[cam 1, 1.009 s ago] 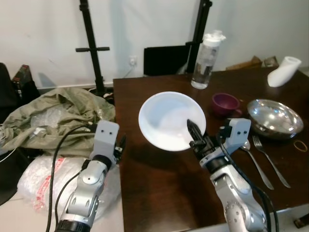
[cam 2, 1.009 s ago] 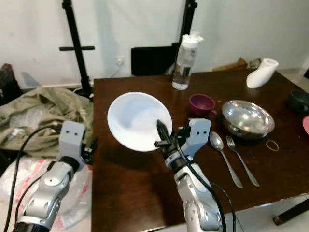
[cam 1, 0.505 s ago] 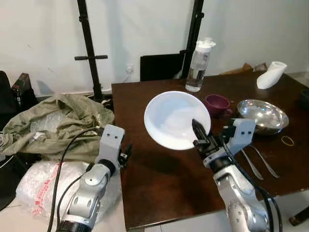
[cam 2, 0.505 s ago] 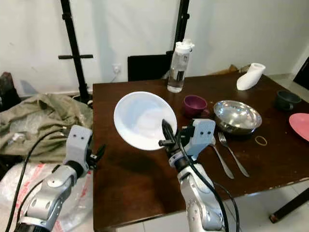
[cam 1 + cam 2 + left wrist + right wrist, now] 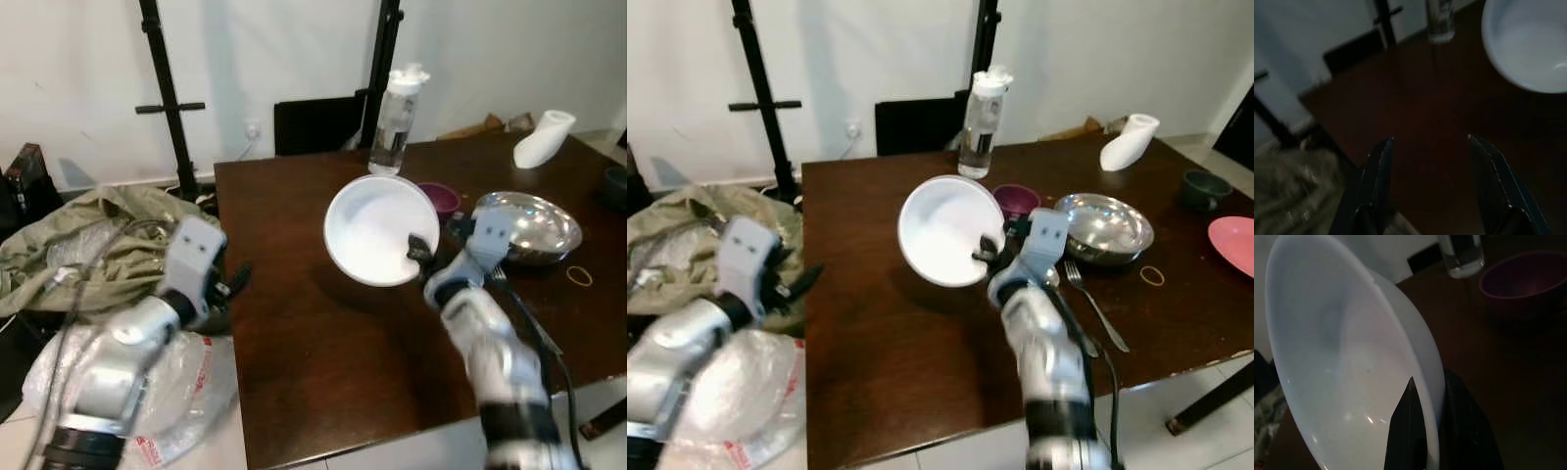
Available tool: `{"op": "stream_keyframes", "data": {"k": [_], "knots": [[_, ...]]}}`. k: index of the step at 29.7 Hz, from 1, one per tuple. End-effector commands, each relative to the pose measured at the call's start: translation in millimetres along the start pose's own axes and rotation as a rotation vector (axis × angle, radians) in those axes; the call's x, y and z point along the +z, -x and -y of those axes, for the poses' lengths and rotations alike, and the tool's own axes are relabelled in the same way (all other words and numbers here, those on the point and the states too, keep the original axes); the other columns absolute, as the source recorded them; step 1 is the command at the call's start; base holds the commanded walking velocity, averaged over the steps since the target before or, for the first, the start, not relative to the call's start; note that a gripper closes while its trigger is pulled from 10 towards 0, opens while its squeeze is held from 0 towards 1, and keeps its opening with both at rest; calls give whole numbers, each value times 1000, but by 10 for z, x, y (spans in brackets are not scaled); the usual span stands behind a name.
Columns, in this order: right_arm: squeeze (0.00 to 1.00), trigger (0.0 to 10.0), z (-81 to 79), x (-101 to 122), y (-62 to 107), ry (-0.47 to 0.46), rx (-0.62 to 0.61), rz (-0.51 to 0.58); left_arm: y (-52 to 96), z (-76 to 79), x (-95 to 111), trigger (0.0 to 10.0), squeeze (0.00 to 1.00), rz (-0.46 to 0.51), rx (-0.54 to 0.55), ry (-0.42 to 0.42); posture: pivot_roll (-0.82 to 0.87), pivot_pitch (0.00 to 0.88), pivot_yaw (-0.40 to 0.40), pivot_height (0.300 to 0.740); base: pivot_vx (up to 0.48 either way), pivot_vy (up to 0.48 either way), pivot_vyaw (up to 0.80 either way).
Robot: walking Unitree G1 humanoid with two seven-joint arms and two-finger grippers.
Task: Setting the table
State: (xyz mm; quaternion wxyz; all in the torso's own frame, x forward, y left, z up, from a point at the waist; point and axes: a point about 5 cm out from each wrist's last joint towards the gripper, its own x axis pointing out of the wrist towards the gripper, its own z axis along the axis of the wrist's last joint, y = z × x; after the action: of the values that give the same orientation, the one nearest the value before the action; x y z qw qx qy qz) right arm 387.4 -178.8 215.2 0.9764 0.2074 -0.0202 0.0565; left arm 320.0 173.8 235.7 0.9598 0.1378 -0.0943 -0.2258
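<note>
A white bowl (image 5: pixel 377 227) hangs tilted above the dark wooden table (image 5: pixel 323 343), held by its rim. My right gripper (image 5: pixel 419 249) is shut on that rim; in the right wrist view the black fingers (image 5: pixel 1413 431) pinch the bowl's (image 5: pixel 1347 362) edge. A purple cup (image 5: pixel 441 196), a steel bowl (image 5: pixel 534 227) and a fork (image 5: pixel 1095 297) with a spoon lie to the right of it. Beyond the table's left edge my left gripper (image 5: pixel 1430 147) stands open with nothing between its fingers.
A clear water bottle (image 5: pixel 395 122) stands at the table's back. A white roll (image 5: pixel 542 140), a dark cup (image 5: pixel 1200 188) and a pink plate (image 5: pixel 1234 243) sit to the right. A khaki cloth heap (image 5: pixel 69 255) and plastic bags (image 5: pixel 186 382) lie on the floor to the left.
The camera has shifted. My right gripper has carried the white bowl down and to the right, closer to the purple cup. The left arm has risen beside the table.
</note>
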Motion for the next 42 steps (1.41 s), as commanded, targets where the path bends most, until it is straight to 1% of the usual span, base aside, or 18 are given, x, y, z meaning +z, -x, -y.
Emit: {"op": "stream_keyframes", "data": {"k": [1,7,12,17,18,19,20,21,31,33,34,35,36,37,38,39,40,42], "knots": [[0,10000,47,-142,-7,-56,-17,-63,29,2,49,10000,0,11,-29,7,70,150,62,740,0,0,0],[0,10000,-31,-106,-145,-139,29,-184,125,32,200,10000,0,27,-97,-19,82,175,38,740,0,0,0],[0,10000,-18,-135,-194,-189,2,-263,159,109,193,10000,0,24,-119,-5,73,192,26,740,0,0,0],[0,10000,18,-104,-222,-216,-21,-266,178,143,181,10000,0,15,-131,5,70,194,27,740,0,0,0],[43,10000,19,-89,-228,-220,-18,-265,180,146,180,10000,0,12,-133,8,70,194,27,740,0,0,0],[541,10000,22,-78,-231,-222,-17,-264,174,149,180,10000,0,10,-135,10,69,196,29,740,0,0,0],[541,10000,24,-72,-233,-223,-16,-264,170,150,181,10000,0,8,-135,11,69,196,29,740,0,0,0],[1000,10000,26,-69,-234,-224,-14,-266,163,153,184,10000,0,7,-137,13,69,196,29,740,0,0,0],[1000,10000,3,91,-273,-209,22,-195,132,175,187,10000,0,5,-140,26,59,186,38,740,0,0,0],[949,10000,2,133,-278,-193,25,-178,131,178,187,10000,0,5,-140,28,59,186,38,740,0,0,0],[0,10000,-6,247,-280,-133,45,-121,123,186,186,10000,0,6,-140,31,55,179,41,740,0,0,0],[0,10000,-6,247,-280,-133,45,-121,123,186,186,10000,0,6,-140,31,55,179,41,740,0,0,0],[0,10000,-11,329,-273,-59,57,-72,117,192,185,10000,0,8,-141,33,53,173,44,740,0,0,0],[0,10000,-57,536,-213,112,102,73,103,207,192,10000,0,16,-140,40,53,168,46,740,0,0,0],[0,10000,-89,616,-173,186,120,136,98,213,196,10000,0,19,-139,43,53,168,46,740,0,0,0],[0,10000,-89,616,-173,186,120,136,98,213,196,10000,0,19,-139,43,53,168,46,740,0,0,0],[0,10000,-198,761,-13,279,174,276,89,243,194,10000,0,22,-137,51,51,163,50,740,0,0,0],[0,10000,-237,778,60,302,192,309,90,260,185,10000,0,21,-136,53,50,163,56,740,0,0,0]]}}
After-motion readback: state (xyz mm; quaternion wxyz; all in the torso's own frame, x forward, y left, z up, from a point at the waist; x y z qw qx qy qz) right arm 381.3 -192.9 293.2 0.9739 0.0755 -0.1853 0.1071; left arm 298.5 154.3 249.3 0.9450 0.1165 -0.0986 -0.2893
